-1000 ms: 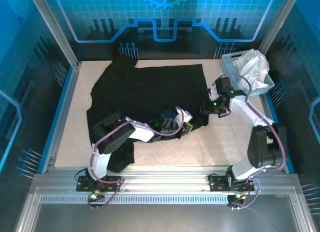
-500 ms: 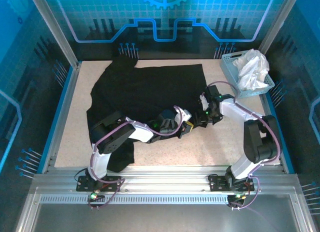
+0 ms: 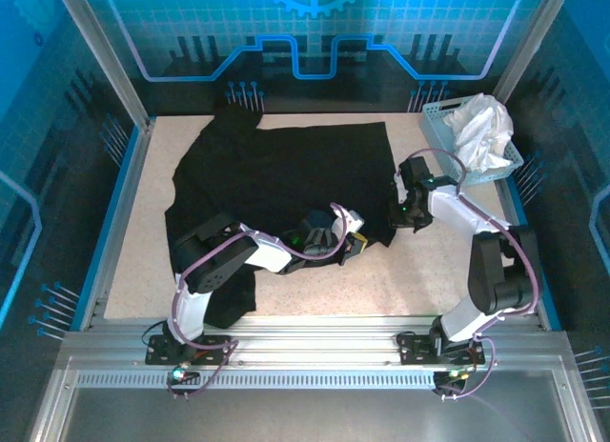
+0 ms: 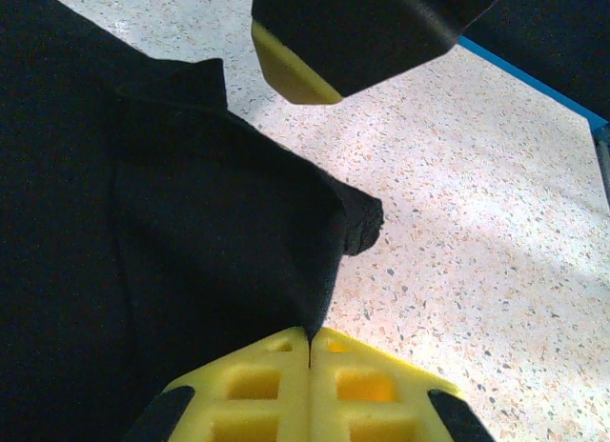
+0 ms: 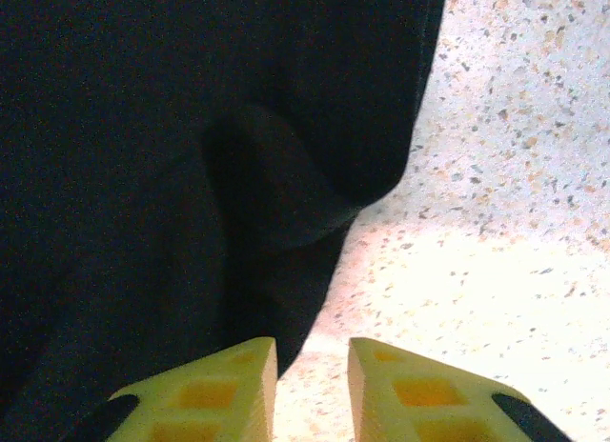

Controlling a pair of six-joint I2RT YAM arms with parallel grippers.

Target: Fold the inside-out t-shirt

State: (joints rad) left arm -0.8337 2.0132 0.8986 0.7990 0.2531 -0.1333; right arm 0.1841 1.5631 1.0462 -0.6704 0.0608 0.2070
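Where the speckled worktop fills the middle of the top view, the inside-out t-shirt lies spread black over its centre and left.
Shirt reaches from the upper left of the worktop to right of centre, with one flap trailing to the lower left near the front edge. Pale blue basket sits at upper right, white cloth heaped in it, apart from the shirt. Left pincer is at the shirt's lower right edge; wrist view shows its yellow pads pressed together with a ridge of black fabric nipped between them. Right pincer is just beside, at the shirt's right edge. Its fingers stand a narrow gap apart, gripping nothing, with the cloth edge close ahead.
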